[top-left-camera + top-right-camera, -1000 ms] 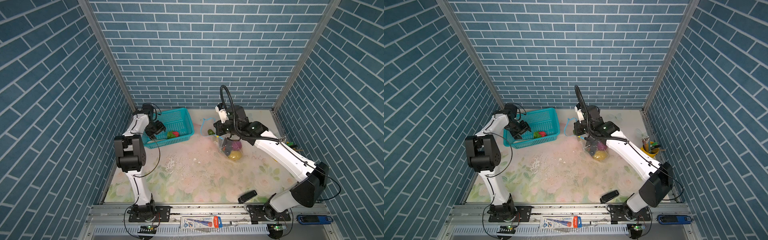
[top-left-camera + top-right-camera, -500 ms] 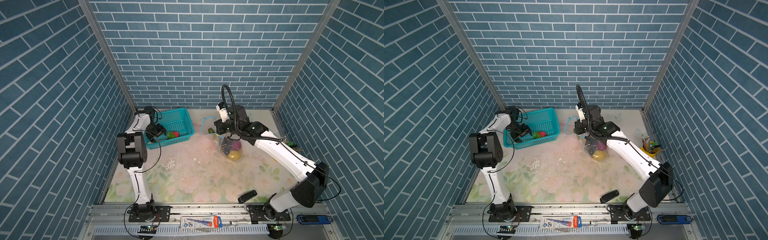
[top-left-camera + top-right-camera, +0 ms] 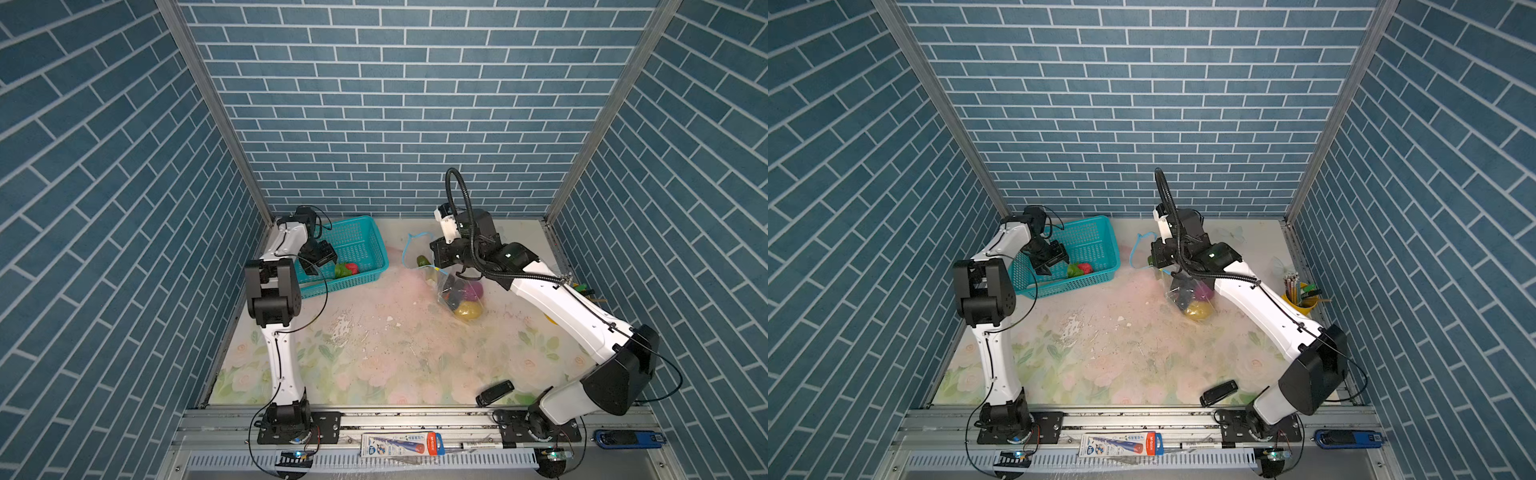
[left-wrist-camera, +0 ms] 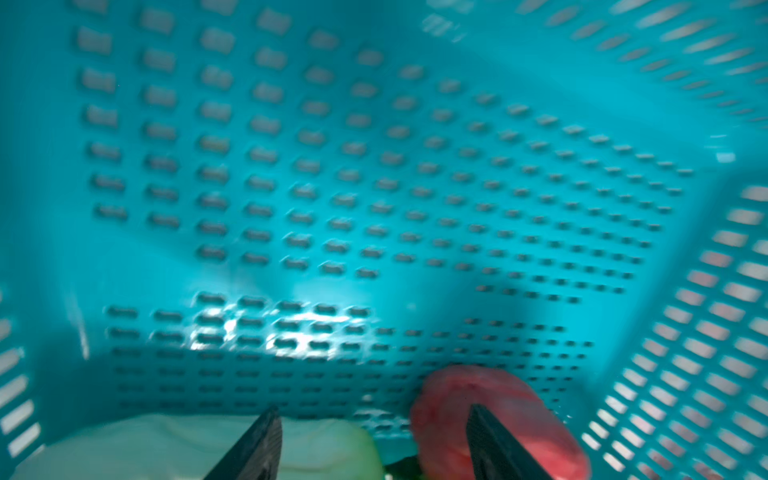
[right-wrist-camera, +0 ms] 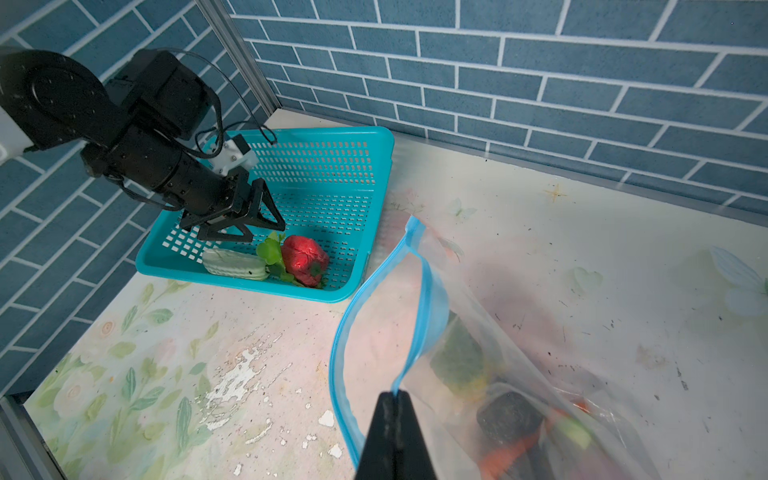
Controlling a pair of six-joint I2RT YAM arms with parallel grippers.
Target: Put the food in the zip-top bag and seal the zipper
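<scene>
The left gripper hangs open in the basket over the red pepper; the right gripper clamps the zipper of the zip-top bag

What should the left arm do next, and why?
Probably lower the open left gripper onto the red pepper: it hovers in the basket above the pepper and a pale vegetable, while the right gripper pinches the zipper, holding the bag mouth open.

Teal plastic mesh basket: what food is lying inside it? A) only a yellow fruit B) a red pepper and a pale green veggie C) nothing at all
B: the teal plastic mesh basket holds a glossy red toy pepper beside a pale green toy vegetable.
</scene>
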